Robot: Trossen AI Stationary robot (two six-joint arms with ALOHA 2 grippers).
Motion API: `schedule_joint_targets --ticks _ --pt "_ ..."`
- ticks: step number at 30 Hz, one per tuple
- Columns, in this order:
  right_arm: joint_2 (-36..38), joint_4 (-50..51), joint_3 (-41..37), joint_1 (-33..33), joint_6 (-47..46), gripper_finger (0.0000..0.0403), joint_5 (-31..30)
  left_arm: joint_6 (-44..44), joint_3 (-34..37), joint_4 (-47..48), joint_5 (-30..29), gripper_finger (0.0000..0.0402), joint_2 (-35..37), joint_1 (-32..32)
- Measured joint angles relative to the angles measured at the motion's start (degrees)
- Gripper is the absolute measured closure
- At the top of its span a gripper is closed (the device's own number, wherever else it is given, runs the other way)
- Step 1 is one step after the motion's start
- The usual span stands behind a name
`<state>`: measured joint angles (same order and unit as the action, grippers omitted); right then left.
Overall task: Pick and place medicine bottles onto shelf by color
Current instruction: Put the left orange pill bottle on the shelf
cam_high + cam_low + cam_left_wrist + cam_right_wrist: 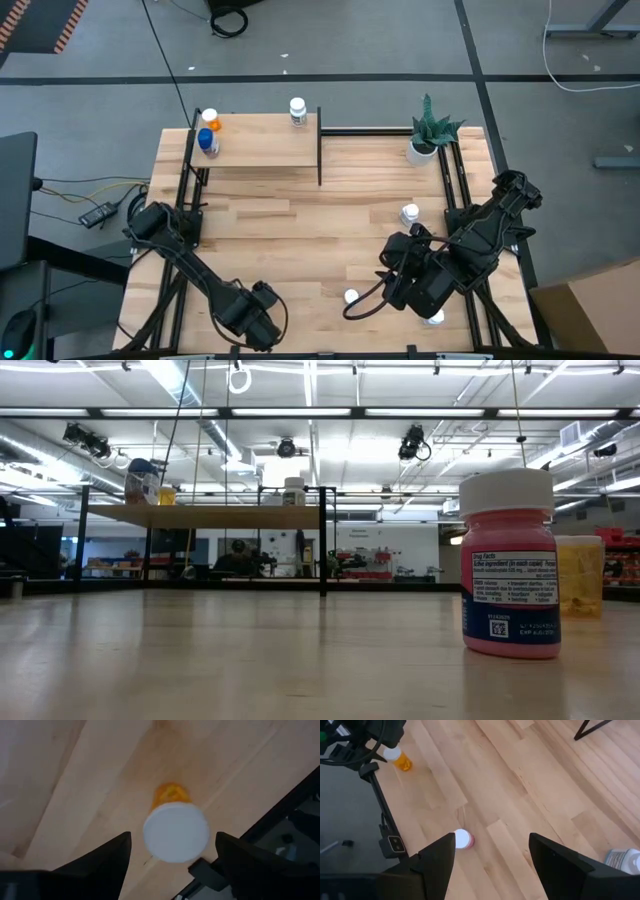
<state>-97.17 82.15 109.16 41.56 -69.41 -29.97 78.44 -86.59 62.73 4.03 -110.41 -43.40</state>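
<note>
I have the left end effector (172, 862) at the near left corner of the table (300, 240), hanging over an orange bottle (172, 827) that stands upright there. In the left wrist view its fingers are spread and sit on either side of the white cap without touching it, so nothing is gripped yet. I read this as the approach step of a pick: lined up above the bottle, not yet down around it.

The right end effector (492, 865) waits over the near right part of the table, fingers also apart and empty, looking down at a pink bottle (463, 840) standing on the planks. A white bottle (410, 213) stands farther back on the right, near the potted plant (428, 135).

The shelf (260, 140) sits at the far left of the table. It already carries an orange bottle (211, 121) and a blue bottle (207, 142) close together at its left end, and a white bottle (297, 111) toward its right end, well apart from those two.

My next move, as I judge it, is to lower the left end effector until the fingers bracket the body below the cap, close, lift straight up, then carry the bottle to the shelf's left end beside the orange one. The bottle is near the table edge, so I want a centred descent that does not nudge it off.
</note>
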Motion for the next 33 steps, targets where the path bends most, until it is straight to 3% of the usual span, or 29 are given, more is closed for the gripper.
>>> schedule_joint_targets --ticks 23,33 --pt "0.0 0.0 0.0 0.0 -1.1 0.0141 -0.4 -2.4 2.9 -3.9 0.8 0.0108 -0.4 0.0" --pt "0.0 0.0 0.0 -0.2 -1.1 0.0141 -1.5 -3.3 2.9 -3.8 2.7 0.0157 -0.4 0.5"
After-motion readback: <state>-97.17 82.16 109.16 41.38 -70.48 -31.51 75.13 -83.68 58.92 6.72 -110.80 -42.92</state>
